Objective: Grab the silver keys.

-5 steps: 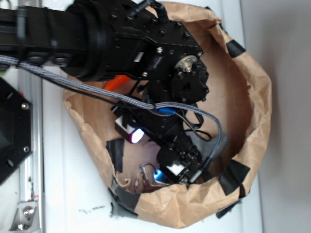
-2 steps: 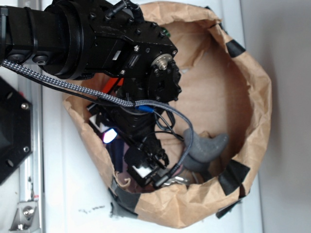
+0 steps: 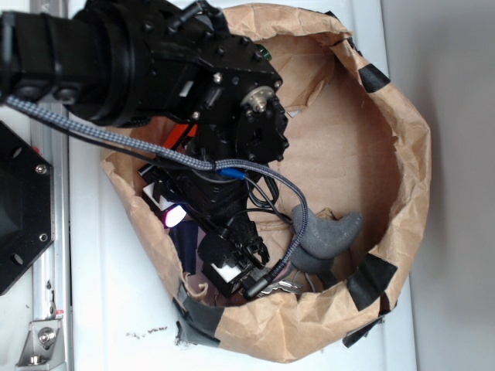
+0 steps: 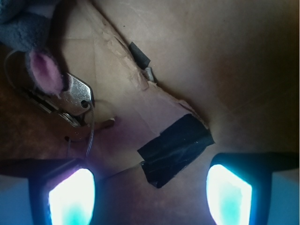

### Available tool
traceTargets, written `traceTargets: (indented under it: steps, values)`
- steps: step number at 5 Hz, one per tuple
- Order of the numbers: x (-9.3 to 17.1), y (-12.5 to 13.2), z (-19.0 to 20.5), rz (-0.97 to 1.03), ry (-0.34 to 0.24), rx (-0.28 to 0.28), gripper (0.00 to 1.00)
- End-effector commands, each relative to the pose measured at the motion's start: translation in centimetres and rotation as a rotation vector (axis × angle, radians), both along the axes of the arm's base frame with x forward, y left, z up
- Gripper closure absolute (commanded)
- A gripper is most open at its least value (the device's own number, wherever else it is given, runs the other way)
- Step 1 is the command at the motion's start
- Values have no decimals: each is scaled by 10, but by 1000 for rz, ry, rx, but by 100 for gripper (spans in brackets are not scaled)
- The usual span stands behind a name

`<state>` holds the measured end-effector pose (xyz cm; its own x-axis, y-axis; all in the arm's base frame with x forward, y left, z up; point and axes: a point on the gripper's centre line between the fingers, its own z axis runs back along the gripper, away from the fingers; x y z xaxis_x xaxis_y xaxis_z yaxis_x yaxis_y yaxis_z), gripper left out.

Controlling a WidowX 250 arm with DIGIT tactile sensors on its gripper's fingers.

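Hovering open end effector (image 4: 150, 194) near the silver keys (image 4: 70, 101)

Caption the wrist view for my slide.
Open hand hovers above the silver keys inside the paper bag.

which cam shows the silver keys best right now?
Wrist. The silver keys lie partly covered by the plush toy at upper left on the brown paper, key heads and thin wire ring readable, with the gripper jaws apart below them. Exterior shows only a metallic glint beside the arm's tip, against the paper bag wall.
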<state>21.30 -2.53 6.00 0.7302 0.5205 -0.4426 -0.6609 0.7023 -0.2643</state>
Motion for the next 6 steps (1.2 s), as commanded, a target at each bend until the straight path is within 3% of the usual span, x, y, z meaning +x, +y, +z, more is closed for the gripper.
traceTargets:
  steps: [1, 3, 4, 6]
  values:
    - [5, -9, 6, 107, -98, -63, 0]
    - [18, -23, 12, 204, -213, -102, 0]
    - [20, -31, 6, 199, -221, -95, 0]
    - [20, -46, -21, 175, -139, -36, 0]
